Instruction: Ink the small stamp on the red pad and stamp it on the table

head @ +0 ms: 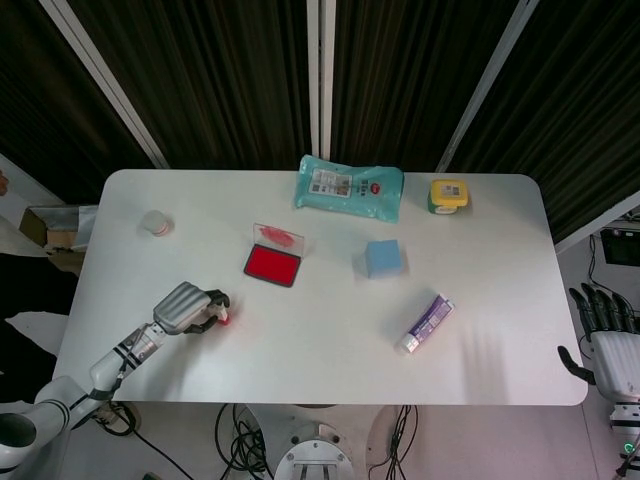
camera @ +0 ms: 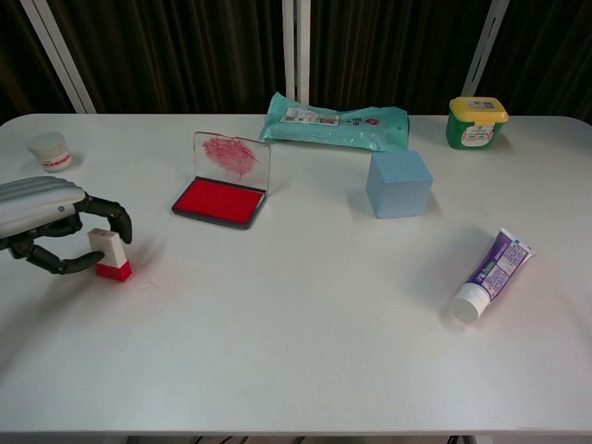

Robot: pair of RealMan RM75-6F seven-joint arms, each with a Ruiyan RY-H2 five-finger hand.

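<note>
The small stamp (camera: 111, 256), a white handle on a red base, stands upright with its base on the table (camera: 305, 333) at the front left. My left hand (camera: 46, 222) curls around it, and the fingers and thumb touch the handle. In the head view the stamp (head: 224, 316) shows as a red spot at the tip of that left hand (head: 185, 308). The red ink pad (camera: 220, 201) lies open behind and to the right, its clear lid (camera: 231, 155) raised and smeared red. My right hand (head: 605, 340) hangs off the table's right edge with fingers spread, holding nothing.
A teal wipes pack (camera: 335, 121) lies at the back centre. A blue cube (camera: 400, 184) stands right of the pad. A yellow-lidded green jar (camera: 477, 122) is at the back right, a purple tube (camera: 490, 274) at the front right, a small white jar (camera: 48, 150) at the far left.
</note>
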